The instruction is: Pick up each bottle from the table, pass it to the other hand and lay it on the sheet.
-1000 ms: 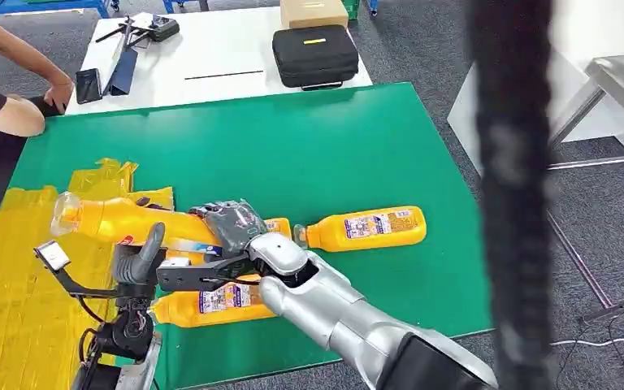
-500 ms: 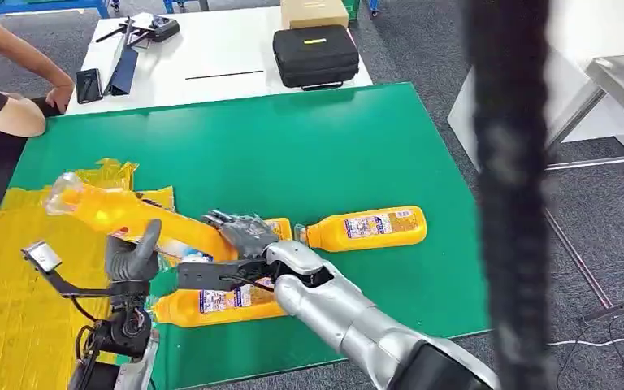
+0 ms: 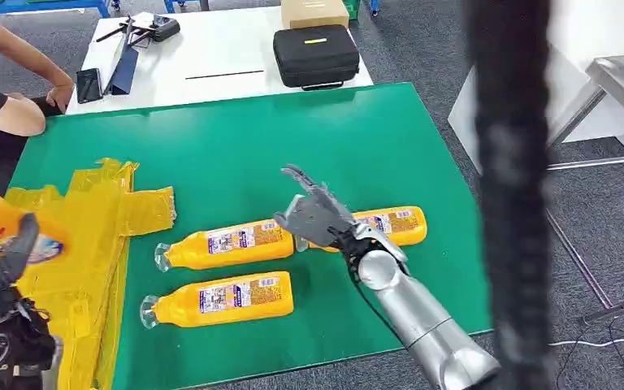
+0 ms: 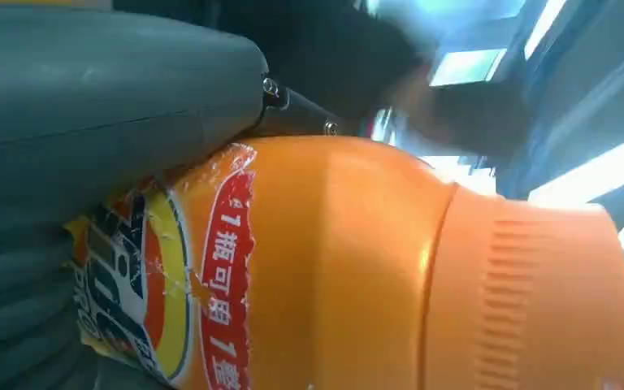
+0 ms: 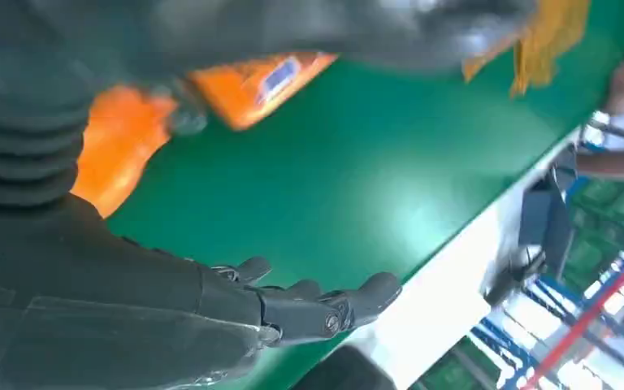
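A silver, tube-shaped right forearm (image 3: 422,321) was seen at the lower centre of the head view, joined through a rounded, polished wrist ball to the right hand (image 3: 317,215), which was grey across the palm with darker, slender fingers (image 5: 325,305). A thin black cable was seen running along that forearm. In the right wrist view a grey ribbed cover (image 5: 20,138) was shown at the left edge. At the lower left of the head view the left hand (image 3: 0,260) was seen as dark grey, above black wrist hardware. In the left wrist view a thick, smooth grey thumb (image 4: 106,97) and two small screws were shown.
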Tool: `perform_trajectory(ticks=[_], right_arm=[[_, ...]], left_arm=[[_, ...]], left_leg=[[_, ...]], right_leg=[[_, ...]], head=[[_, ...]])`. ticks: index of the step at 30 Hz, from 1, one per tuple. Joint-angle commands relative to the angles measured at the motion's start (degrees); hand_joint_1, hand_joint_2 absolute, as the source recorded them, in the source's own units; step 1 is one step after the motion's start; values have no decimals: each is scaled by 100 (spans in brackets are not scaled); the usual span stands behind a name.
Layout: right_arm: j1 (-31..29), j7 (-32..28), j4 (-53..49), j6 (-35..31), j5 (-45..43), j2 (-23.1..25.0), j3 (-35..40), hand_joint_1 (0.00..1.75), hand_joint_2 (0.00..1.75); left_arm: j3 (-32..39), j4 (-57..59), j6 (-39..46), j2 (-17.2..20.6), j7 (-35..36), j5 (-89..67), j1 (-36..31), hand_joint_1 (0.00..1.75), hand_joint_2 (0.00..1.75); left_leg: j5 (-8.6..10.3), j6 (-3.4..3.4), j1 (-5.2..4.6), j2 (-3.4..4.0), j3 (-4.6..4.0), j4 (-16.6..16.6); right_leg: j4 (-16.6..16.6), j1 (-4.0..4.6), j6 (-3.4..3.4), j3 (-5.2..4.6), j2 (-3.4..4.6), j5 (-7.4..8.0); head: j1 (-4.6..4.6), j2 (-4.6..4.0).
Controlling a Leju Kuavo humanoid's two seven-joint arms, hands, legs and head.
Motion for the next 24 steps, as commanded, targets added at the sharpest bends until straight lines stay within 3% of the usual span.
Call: perform_trajectory(ticks=[1, 3, 5, 7, 8, 12, 13, 14, 18, 24], right_arm=[[-50, -74, -137, 67, -152, -388, 65, 0, 0], [-50, -74, -137, 67, -152, -388, 65, 0, 0], [-81, -63, -131, 79, -199, -394, 164, 0, 0], [-145, -13, -90, 178, -271, -347, 342, 0, 0], [-172, 98, -95, 168, -293, -298, 418, 0, 0], [-182, 226, -230, 324, -293, -364, 750, 0, 0], [-174, 223, -256, 364, -263, -381, 827, 0, 175], [-198, 244, -306, 507, -146, -447, 1083, 0, 175], [-261, 288, -340, 708, 31, -375, 1587, 0, 175], [-353, 394, -279, 853, 145, -244, 1957, 0, 175]], left_arm=[[-239, 395, 971, 256, -113, -1227, -252, 175, 175], [-239, 395, 971, 256, -113, -1227, -252, 175, 175], [-330, 648, 1636, 299, -13, -2362, -353, 175, 175], [615, 1067, 1636, -364, 339, -5467, -725, 175, 175], [235, 1853, 1636, -279, 1038, -6762, -881, 175, 175], [-1238, 3574, 1636, 96, 2407, -7503, -1300, 175, 175], [-1369, 3784, 1636, 143, 2541, -7615, -1344, 175, 175], [-1670, 4445, 1636, 241, 2620, -7427, -1570, 175, 175], [-1964, 5254, 1636, 319, 2770, -7187, -1916, 175, 175], [-2095, 5548, 1458, 220, 3093, -7228, -2119, 175, 175]], left_leg=[[-1, -11, 2, -12, 12, -2], [-8, -18, 4, -13, 24, 2], [-11, -21, 8, -10, 27, 5], [-2, -13, 1, -8, 16, -2], [-11, -22, 8, -11, 32, 3], [5, -15, -7, -55, 37, -11], [8, -12, -8, -55, 29, -11], [5, -22, -2, -56, 42, -8], [4, -19, -4, -34, 30, -5], [-1, -20, 2, -21, 25, 3]], right_leg=[[-2, 2, -2, 16, -18, -6], [0, 5, -2, 30, -22, -12], [1, 9, -4, 33, -20, -14], [-2, 2, -2, 19, -17, -5], [0, 9, -4, 38, -24, -14], [-4, -5, -2, 43, -55, -12], [-5, -5, -1, 37, -56, -8], [-6, 1, -3, 54, -60, -11], [-1, -1, -2, 35, -40, -9], [4, 4, -2, 31, -27, -9]], head=[[2, 0], [0, 0], [2, 0], [0, 0], [0, 0], [0, 0], [2, 0], [0, 0], [0, 0], [0, 0]])
